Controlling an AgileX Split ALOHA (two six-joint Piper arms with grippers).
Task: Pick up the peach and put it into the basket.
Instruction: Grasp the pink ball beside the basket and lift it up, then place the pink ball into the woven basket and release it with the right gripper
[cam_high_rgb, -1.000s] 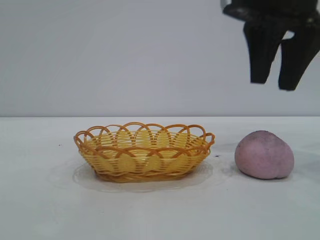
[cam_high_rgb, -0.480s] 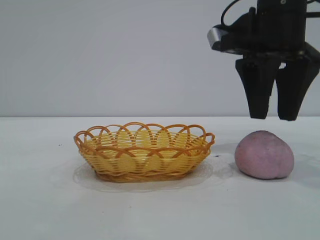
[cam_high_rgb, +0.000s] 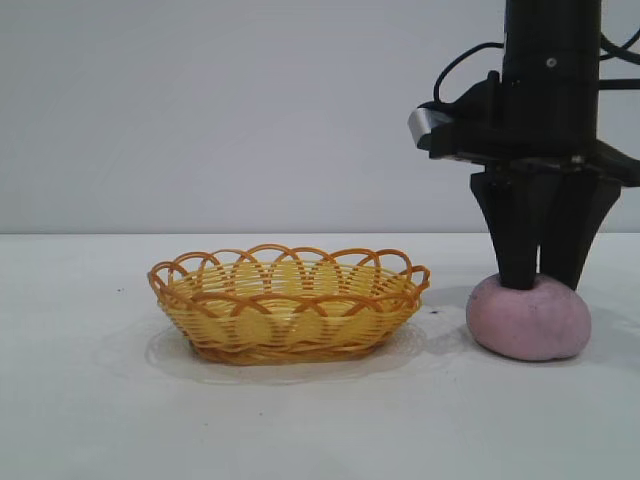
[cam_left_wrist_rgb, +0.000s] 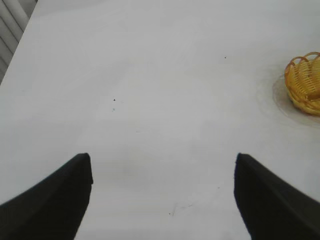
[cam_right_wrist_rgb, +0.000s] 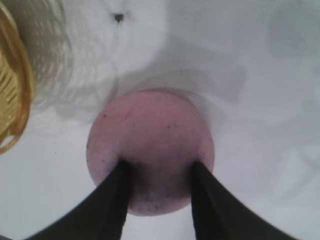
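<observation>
Peach (cam_high_rgb: 529, 325) right of basket (cam_high_rgb: 288, 305) (both on table (cam_high_rgb: 100, 420)).

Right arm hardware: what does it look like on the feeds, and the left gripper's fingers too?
The right gripper has matte black, tapering, wedge-shaped fingers under a black column. A black cable loops at its side beside a small silver-grey block. The left gripper shows only two broad black fingers. No markings visible.

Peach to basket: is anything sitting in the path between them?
Nothing visible. Only bare table lies between the peach and the basket. The right gripper is already on the peach's top.
</observation>
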